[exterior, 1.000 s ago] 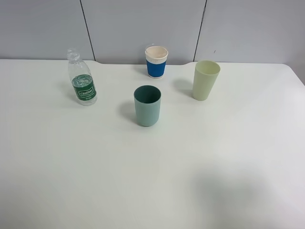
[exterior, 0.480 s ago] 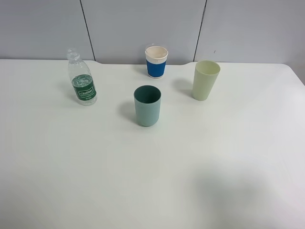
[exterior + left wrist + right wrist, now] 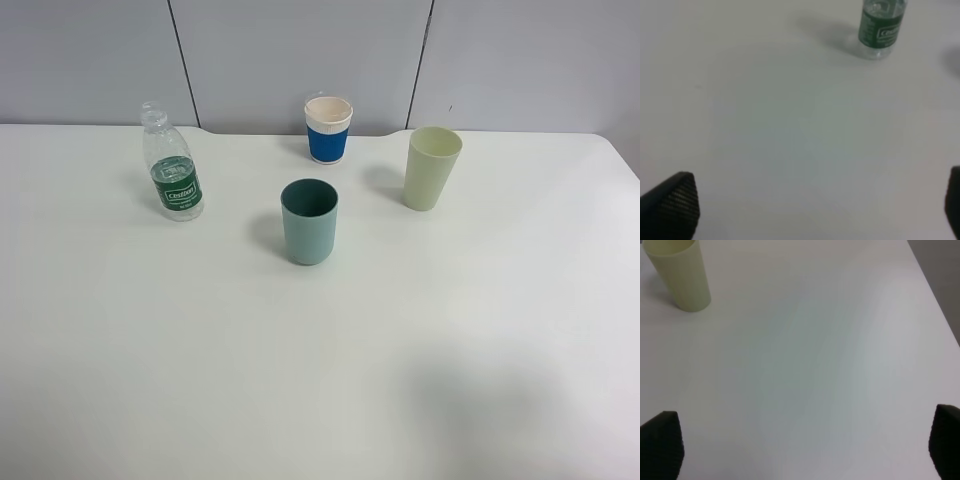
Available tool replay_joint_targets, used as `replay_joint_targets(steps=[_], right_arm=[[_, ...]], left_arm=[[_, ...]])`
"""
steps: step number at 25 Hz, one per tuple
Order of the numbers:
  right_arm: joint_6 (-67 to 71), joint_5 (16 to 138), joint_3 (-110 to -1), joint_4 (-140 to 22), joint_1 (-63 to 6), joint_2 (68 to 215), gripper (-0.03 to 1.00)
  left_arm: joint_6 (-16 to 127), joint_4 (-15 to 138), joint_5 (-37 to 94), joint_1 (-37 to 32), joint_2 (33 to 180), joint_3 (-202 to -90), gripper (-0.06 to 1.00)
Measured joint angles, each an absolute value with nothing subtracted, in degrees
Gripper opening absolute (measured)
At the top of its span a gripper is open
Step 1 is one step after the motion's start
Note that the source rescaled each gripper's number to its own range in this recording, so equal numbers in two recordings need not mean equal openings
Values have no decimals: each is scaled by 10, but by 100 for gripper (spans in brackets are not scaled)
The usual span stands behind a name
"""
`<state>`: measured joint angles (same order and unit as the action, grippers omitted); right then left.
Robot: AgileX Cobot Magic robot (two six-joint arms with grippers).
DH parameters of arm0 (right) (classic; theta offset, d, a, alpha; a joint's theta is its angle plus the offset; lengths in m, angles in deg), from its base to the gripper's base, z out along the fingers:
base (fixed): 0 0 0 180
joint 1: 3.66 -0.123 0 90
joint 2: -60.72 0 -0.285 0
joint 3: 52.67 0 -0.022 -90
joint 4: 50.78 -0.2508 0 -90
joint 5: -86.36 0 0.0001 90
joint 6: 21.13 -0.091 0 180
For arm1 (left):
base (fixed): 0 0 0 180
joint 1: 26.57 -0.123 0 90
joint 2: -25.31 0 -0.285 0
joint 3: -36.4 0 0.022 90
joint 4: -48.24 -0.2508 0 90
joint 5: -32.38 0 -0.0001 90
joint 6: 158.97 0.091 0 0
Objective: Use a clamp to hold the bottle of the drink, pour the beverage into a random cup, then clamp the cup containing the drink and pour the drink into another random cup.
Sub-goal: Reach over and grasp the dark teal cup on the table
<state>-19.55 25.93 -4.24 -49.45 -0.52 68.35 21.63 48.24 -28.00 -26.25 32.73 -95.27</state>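
The clear bottle point(image 3: 172, 165) with a green label stands upright at the table's far left; its lower part point(image 3: 881, 27) shows in the left wrist view. A teal cup point(image 3: 309, 221) stands in the middle. Behind it is the white cup with a blue band point(image 3: 328, 129). Neither arm appears in the exterior high view. My left gripper point(image 3: 820, 205) is open over bare table, well short of the bottle, its fingertips point(image 3: 672, 202) wide apart. My right gripper point(image 3: 805, 447) is also open, with nothing between its fingertips point(image 3: 660, 442).
A taller pale yellow-green tumbler point(image 3: 431, 167) stands at the right of the cups and shows in the right wrist view point(image 3: 679, 274). The table's right edge point(image 3: 932, 287) runs close to the right gripper. A grey panelled wall point(image 3: 300, 60) closes the back.
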Motion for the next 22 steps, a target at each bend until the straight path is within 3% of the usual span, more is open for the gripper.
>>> replay_joint_targets(steps=[22], right_arm=[[-196,259,-42,-495,-5,684,95]], left_arm=[[216,482,-280,-262,327,-953,100]])
